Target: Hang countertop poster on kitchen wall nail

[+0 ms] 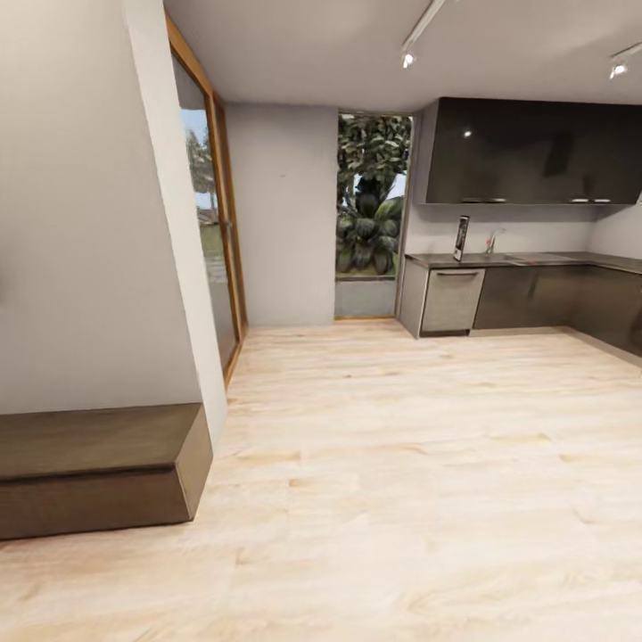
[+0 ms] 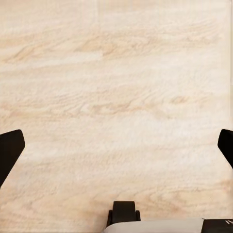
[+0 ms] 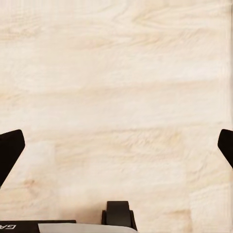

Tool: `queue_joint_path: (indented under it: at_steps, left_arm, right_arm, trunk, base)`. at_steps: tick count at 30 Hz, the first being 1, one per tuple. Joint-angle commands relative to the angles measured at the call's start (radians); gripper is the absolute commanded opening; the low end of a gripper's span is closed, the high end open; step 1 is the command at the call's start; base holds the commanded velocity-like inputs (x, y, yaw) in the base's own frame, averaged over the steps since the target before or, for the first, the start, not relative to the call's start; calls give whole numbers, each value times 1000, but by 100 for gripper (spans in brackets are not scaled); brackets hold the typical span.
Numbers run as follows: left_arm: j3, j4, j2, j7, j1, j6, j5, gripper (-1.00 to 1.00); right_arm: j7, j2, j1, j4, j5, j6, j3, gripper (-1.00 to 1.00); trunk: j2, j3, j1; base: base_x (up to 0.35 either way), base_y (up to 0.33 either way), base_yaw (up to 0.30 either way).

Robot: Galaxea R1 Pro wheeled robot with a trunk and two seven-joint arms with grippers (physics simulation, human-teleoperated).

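Note:
Far across the room, the poster [image 1: 461,238] stands upright as a small dark-framed rectangle on the kitchen countertop [image 1: 544,260], near its left end. The grey worktop runs right along the back wall and turns the corner above dark cabinets. A wall nail can just be made out at this distance. In the left wrist view my left gripper [image 2: 116,145] is open, its black fingertips [image 2: 9,151] far apart over bare wooden floor. My right gripper [image 3: 116,145] is likewise open over the floor, nothing between its fingertips [image 3: 9,151].
Light wooden floor [image 1: 401,464] stretches from me to the kitchen. A low dark bench [image 1: 94,468] sits against the wall at near left. A glazed door with wooden frame [image 1: 214,223] is at left, a window with plants [image 1: 370,201] beyond. Dark upper cabinets [image 1: 535,152] hang above the worktop.

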Motion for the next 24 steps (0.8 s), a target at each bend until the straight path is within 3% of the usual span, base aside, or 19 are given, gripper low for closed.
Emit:
queue_joint_path:
  at_steps: [1, 15, 24]
  left_arm:
    - [1, -2, 1, 1, 0, -2, -3, 100]
    - [1, -2, 13, 1, 0, -2, -1, 100]
    - [1, -2, 14, 0, 0, -2, -1, 100]
  right_arm:
    - [0, 0, -1, 1, 1, -3, 0, 100]
    - [0, 0, -1, 1, 1, -3, 0, 100]
    - [0, 0, -1, 1, 1, -3, 0, 100]
  trunk:
    - [0, -1, 1]
    - [0, 3, 1]
    - [0, 6, 1]
  base:
    - [334, -90, -141]
    - [332, -78, -240]
    - [93, -15, -261]
